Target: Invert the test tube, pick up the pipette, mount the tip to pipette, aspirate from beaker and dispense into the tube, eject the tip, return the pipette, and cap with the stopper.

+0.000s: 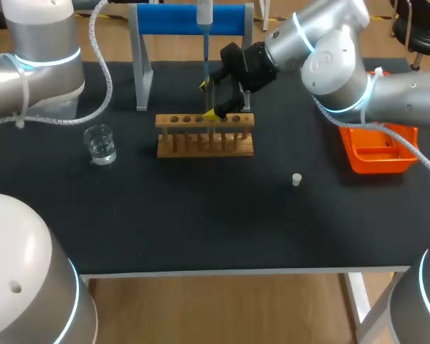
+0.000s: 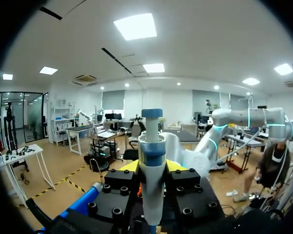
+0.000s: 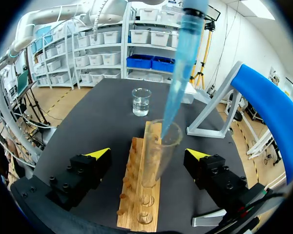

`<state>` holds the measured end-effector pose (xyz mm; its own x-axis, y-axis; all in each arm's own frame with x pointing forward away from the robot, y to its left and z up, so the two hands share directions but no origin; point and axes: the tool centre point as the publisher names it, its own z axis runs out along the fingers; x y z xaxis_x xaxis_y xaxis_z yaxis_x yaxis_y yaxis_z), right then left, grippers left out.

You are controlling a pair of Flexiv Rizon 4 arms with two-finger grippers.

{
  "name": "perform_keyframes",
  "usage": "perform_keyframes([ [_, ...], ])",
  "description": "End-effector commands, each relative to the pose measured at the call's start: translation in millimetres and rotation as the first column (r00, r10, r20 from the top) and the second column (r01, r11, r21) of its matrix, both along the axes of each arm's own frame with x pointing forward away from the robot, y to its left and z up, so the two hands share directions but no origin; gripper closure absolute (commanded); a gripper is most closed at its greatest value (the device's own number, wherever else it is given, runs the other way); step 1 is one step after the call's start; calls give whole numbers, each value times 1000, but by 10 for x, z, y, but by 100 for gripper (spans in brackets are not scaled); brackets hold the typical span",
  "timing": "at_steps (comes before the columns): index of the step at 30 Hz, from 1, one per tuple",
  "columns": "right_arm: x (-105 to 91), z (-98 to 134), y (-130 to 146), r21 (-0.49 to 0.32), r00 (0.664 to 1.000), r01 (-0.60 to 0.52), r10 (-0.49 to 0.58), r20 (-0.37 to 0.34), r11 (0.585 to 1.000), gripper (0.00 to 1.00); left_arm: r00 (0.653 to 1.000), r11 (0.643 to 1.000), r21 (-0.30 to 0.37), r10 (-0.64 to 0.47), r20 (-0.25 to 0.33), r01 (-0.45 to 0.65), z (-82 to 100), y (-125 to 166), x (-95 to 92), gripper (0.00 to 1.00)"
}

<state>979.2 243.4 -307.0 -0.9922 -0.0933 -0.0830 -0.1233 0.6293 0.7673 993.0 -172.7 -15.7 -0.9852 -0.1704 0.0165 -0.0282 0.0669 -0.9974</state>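
The test tube (image 3: 156, 161) stands upright in the wooden rack (image 3: 131, 187), and the blue pipette tip (image 3: 178, 83) comes down with its point in the tube's mouth. Our right gripper (image 3: 147, 153) sits around the tube with its fingers well apart, neither touching the glass. Our left gripper (image 2: 151, 166) is clamped on the pipette (image 2: 151, 146) body. Beyond the rack's far end stands the beaker (image 3: 141, 101) of clear liquid. The white stopper (image 1: 297, 179) lies alone on the black table (image 1: 201, 222), near the orange tray (image 1: 376, 154).
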Motion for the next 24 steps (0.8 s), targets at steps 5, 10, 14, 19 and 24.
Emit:
perform_keyframes([
  [5, -1, 7, -3, -3, 1000, 0, 0, 0, 1000, 0, 1000, 999, -35, -2, 24, 3, -20, 2, -19, 100],
  [10, -1, 7, -3, -3, 1000, 0, 0, 0, 1000, 0, 1000, 999, -39, -5, 21, 6, -49, -3, -34, 100],
  [14, -1, 7, -3, -3, 1000, 0, 0, 0, 1000, 0, 1000, 999, -44, -10, 16, 10, -67, -10, -45, 100],
  [19, -1, 7, -3, -3, 1000, 0, 0, 0, 1000, 0, 1000, 999, -46, -14, 13, 14, -90, -11, -66, 100],
  [24, -1, 7, -3, -3, 1000, 0, 0, 0, 1000, 0, 1000, 999, -44, -16, 13, 16, -104, -20, -80, 100],
])
